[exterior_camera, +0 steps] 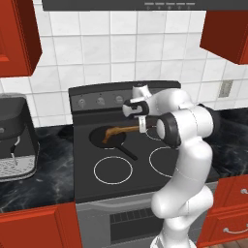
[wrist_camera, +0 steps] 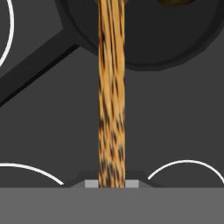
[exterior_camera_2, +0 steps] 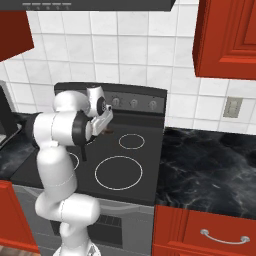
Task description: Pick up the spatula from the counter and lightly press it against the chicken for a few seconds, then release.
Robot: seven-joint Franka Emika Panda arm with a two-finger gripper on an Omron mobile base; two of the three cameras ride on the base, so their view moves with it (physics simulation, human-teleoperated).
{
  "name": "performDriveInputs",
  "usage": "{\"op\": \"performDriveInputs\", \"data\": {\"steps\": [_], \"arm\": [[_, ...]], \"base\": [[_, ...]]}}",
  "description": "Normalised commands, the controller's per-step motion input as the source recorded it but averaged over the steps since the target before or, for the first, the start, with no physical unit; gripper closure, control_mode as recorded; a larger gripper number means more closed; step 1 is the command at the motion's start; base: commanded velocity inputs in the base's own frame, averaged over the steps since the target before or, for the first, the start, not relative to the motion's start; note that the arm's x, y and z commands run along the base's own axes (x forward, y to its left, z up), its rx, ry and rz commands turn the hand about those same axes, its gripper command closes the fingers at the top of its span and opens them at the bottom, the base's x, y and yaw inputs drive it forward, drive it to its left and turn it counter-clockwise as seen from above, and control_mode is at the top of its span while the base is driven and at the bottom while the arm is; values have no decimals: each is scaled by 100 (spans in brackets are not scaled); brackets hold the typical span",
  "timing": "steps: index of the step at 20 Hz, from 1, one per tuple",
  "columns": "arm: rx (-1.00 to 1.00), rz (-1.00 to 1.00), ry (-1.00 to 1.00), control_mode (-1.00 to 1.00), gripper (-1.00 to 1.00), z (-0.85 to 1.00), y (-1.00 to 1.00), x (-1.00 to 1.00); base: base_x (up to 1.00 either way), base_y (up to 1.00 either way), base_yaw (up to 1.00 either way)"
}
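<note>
1. A black stove stands against a white tiled wall, with a row of knobs on its back panel.
2. A dark range hood hangs above the stove.
3. A red upper cabinet hangs to the left of the stove, and a second red cabinet to its right.
4. A dark marbled tabletop runs along both sides of the stove.
5. A red drawer with a metal handle sits under the tabletop, right of the stove.
6. A coffee machine stands on the tabletop left of the stove.
7. A wall outlet is set in the tiles right of the stove.
</note>
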Motion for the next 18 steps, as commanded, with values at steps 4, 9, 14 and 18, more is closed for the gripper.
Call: {"op": "performDriveInputs", "data": {"steps": [4, 9, 14, 18], "arm": [[0, 1, 0, -100, 100, -13, 0, 15], [0, 1, 0, -100, 100, -13, 0, 15], [0, 1, 0, -100, 100, -11, 1, 15], [0, 1, 0, -100, 100, -8, 3, 17]], "base": [[0, 0, 0], [0, 0, 0], [0, 0, 0], [0, 0, 0]]}}
